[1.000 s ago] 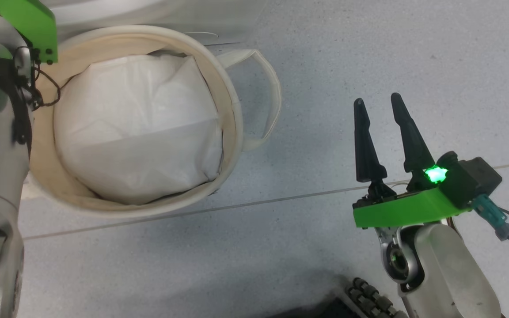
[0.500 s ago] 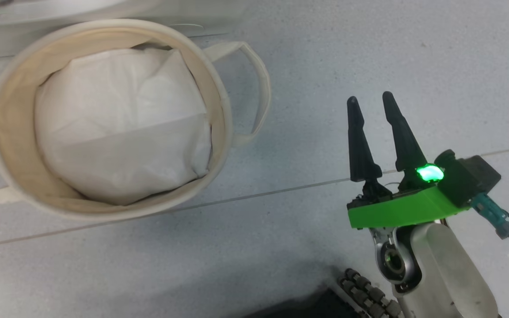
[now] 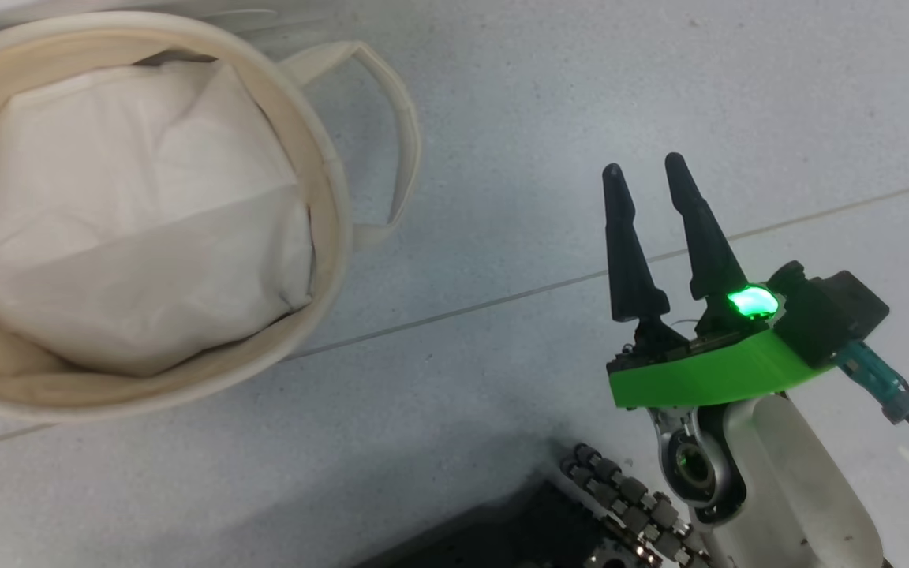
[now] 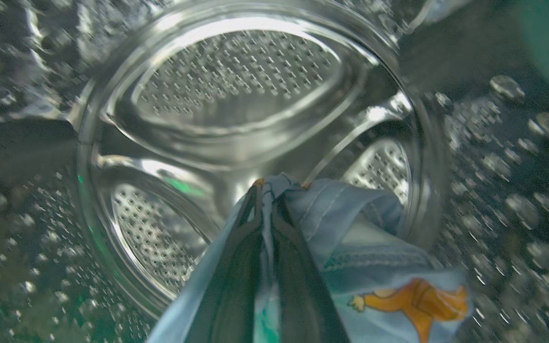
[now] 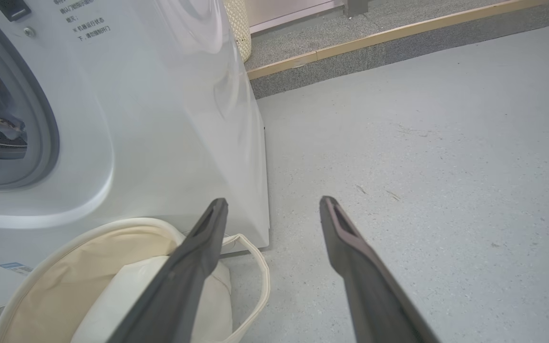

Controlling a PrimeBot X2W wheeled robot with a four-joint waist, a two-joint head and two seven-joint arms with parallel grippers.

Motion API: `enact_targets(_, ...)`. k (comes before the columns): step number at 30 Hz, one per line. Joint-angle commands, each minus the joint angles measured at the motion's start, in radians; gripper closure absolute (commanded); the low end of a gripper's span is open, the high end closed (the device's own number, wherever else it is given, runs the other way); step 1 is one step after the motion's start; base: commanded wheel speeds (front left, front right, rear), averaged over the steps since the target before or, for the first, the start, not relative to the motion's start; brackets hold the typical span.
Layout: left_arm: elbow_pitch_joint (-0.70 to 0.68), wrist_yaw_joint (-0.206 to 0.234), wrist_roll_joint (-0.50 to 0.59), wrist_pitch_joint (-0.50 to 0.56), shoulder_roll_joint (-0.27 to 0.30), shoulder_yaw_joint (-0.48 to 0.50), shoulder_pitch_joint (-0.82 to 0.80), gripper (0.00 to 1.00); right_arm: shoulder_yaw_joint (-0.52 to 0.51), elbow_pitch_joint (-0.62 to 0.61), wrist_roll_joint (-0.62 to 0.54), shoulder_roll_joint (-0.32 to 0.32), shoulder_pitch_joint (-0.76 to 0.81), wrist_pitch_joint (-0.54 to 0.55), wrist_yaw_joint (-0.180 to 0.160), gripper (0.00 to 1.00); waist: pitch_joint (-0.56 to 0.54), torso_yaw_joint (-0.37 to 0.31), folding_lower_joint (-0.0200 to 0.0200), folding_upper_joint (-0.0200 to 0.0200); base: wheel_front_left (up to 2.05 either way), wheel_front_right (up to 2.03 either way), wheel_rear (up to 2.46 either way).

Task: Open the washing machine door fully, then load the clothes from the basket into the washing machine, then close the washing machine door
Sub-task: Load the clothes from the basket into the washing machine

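The washer [image 5: 169, 119] is a big white box, and its round mouth is open. Inside, the steel drum [image 4: 236, 90] is shiny and full of little holes. The basket [image 3: 332, 197] sits on the floor [image 3: 518, 95] just beside the washer. It has a plain white sheet [image 3: 123, 213] in it, and I see no clothes there.

The clothes [image 4: 365, 257] are in the drum. They are a soft light-blue bundle with an orange picture on it. They look light and floppy, so they should sag and fold and not break. A pinch on a bunched-up fold should hold best, because a loose edge could slip out.

The left gripper [image 4: 266, 188] is clenched on just such a fold, with cloth poking out at its tips. The right gripper [image 3: 642, 162] is spread wide and holds nothing. It hangs over the floor, well apart from the basket.
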Motion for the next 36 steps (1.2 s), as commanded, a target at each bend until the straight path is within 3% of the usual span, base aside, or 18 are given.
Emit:
enact_targets(1, -0.041, 0.011, 0.015, -0.004, 0.058, 0.010, -0.037, 1.00, 0.022, -0.033, 0.011, -0.002, 0.022, -0.005, 0.000, 0.00, 0.022, -0.022, -0.0001, 0.0000, 0.00, 0.00, 0.00)
enact_targets(9, 0.006, 0.078, -0.013, -0.004, 0.114, 0.102, -0.022, 1.00, 0.041, -0.033, 0.020, -0.002, 0.036, -0.005, 0.000, 0.00, 0.036, -0.042, -0.0001, 0.0000, 0.00, 0.00, 0.00)
enact_targets(11, 0.088, 0.051, -0.027, -0.004, 0.096, 0.098, -0.019, 0.00, 0.044, -0.031, 0.013, -0.002, 0.037, -0.005, 0.000, 0.00, 0.034, -0.033, -0.0001, 0.0000, 0.00, 0.00, 0.00)
enact_targets(18, 0.252, -0.016, -0.009, -0.004, 0.053, 0.035, -0.064, 0.00, 0.029, -0.033, -0.010, -0.002, 0.027, -0.005, 0.000, 0.00, 0.024, 0.003, -0.0001, 0.0000, 0.00, 0.00, 0.00)
enact_targets(23, 0.195, -0.039, -0.020, -0.004, 0.020, 0.028, -0.016, 0.00, 0.016, -0.030, -0.020, -0.002, 0.019, -0.005, 0.000, 0.00, -0.008, 0.035, -0.0001, 0.0000, 0.00, 0.00, 0.00)
enact_targets(36, 0.089, -0.104, -0.062, -0.005, -0.078, 0.037, 0.322, 0.00, -0.011, 0.016, -0.062, -0.002, 0.035, -0.005, 0.000, 0.00, -0.197, 0.132, -0.0001, 0.0000, 0.00, 0.00, 0.00)
